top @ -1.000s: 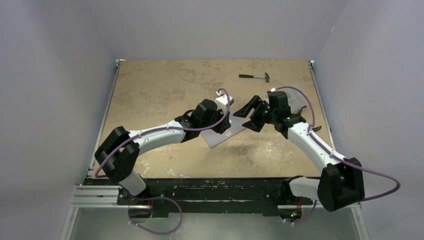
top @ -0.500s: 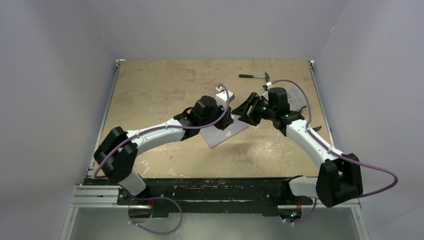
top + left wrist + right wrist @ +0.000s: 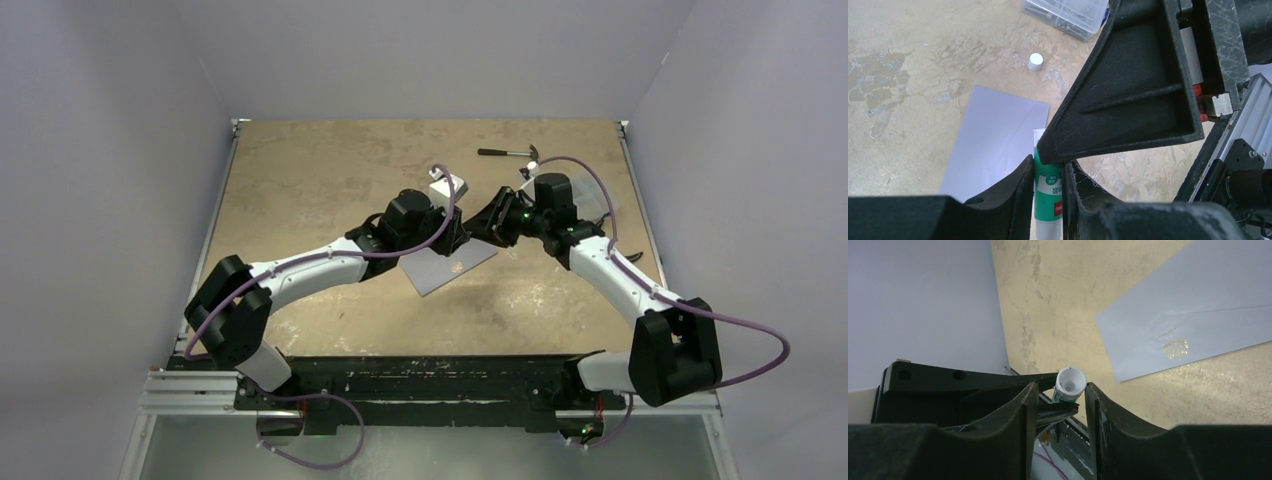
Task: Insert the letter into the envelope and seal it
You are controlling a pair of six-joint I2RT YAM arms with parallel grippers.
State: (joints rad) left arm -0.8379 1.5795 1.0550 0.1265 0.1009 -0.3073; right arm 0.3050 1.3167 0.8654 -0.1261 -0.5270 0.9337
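envelope (image 3: 450, 268) flat on table (image 3: 320, 180), contents unseen

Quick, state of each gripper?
Left gripper: closed on the glue stick.
Right gripper: open around its tip, not gripping.

Left arm (image 3: 310, 265): I see white link shells and black joint housings.
Right arm (image 3: 615, 280): the same white and black, with small green lights near its wrist.
Cables (image 3: 783, 345): purple, one along each arm.
Right gripper's fingers (image 3: 1133, 440): matte black, rough-grained on my feed.
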